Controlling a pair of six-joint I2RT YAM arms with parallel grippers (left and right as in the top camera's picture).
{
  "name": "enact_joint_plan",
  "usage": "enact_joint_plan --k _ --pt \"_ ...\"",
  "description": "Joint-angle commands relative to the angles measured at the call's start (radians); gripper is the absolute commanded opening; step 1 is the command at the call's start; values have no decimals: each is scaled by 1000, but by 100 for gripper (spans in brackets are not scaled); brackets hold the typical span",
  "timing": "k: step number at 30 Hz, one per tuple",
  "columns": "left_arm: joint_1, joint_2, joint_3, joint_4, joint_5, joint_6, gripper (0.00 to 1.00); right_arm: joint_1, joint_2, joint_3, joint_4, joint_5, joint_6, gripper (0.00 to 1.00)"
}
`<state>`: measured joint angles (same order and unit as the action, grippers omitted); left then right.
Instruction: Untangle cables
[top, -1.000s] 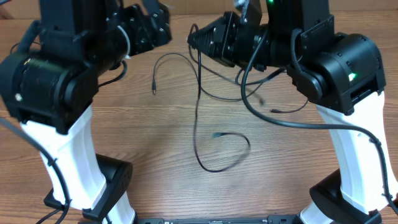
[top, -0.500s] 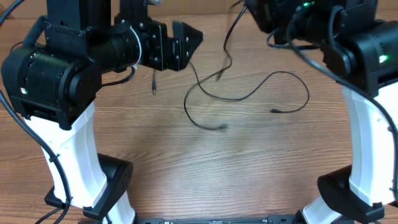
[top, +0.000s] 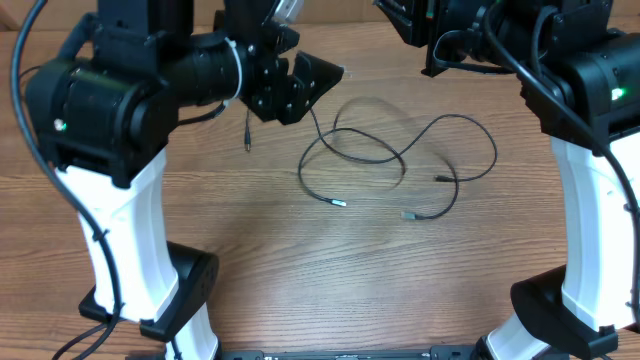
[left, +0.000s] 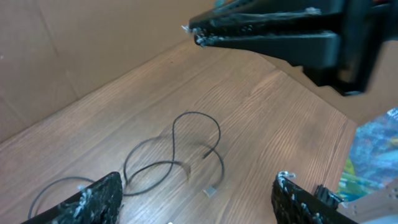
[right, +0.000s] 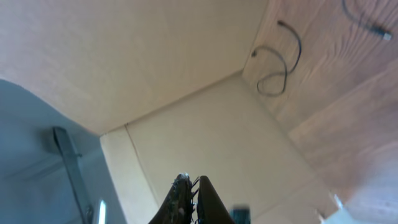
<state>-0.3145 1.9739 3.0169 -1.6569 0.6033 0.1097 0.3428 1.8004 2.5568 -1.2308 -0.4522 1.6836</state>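
Below my splayed left claw (left: 198, 182): thin black limp cables (left: 189, 113), light, floppy; I'd pinch near silvery plug (top: 341, 203); right claw (right: 189, 185) clenched.

A brown wood-grain surface (top: 290, 270) fills the overhead view. A plain tan wall (left: 68, 43) stands along its far edge. In the right wrist view, beige panels (right: 124, 56) meet at a corner, beside a grey-blue area (right: 31, 137) on the left.
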Motion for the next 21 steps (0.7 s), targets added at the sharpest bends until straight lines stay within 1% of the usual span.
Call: enact_joint_plan --k 1,2,3,5,7,8,10,12,14,16,17,19,21 --pt "-7 27 -5 8 18 41 77 3 -3 2 8 -76 40 4" --pt "-6 30 -5 7 14 41 78 3 -3 2 4 -76 35 4" --pt "-6 34 -5 4 6 40 82 3 -3 2 -5 -68 17 4" --pt "-6 39 -5 -8 -31 40 82 -3 -3 2 -38 -23 -43 4" --pt "-6 47 -5 -31 -83 39 82 -15 -3 2 -111 111 -116 4" --pt "-6 50 -6 -32 -106 34 81 -22 -3 2 -147 179 -149 6" --pt "-7 61 -26 -32 -166 -19 84 -34 -3 2 -226 320 -228 13" --pt "-7 73 -53 -32 -183 -28 86 -41 -3 2 -304 427 -285 27" --pt "-7 91 -88 -29 -188 -28 86 -47 -3 2 -390 519 -322 46" --pt "-7 121 -112 -25 -189 -28 86 -53 -3 2 -464 591 -328 76" --pt "-7 145 -120 -24 -191 -27 87 -53 -3 -3 -462 622 -364 98" --pt "-7 198 -126 -26 -228 -27 89 -53 -3 -4 -463 672 -465 100" --pt "-6 247 -129 -30 -293 -27 94 -53 -3 -5 -462 692 -512 100"
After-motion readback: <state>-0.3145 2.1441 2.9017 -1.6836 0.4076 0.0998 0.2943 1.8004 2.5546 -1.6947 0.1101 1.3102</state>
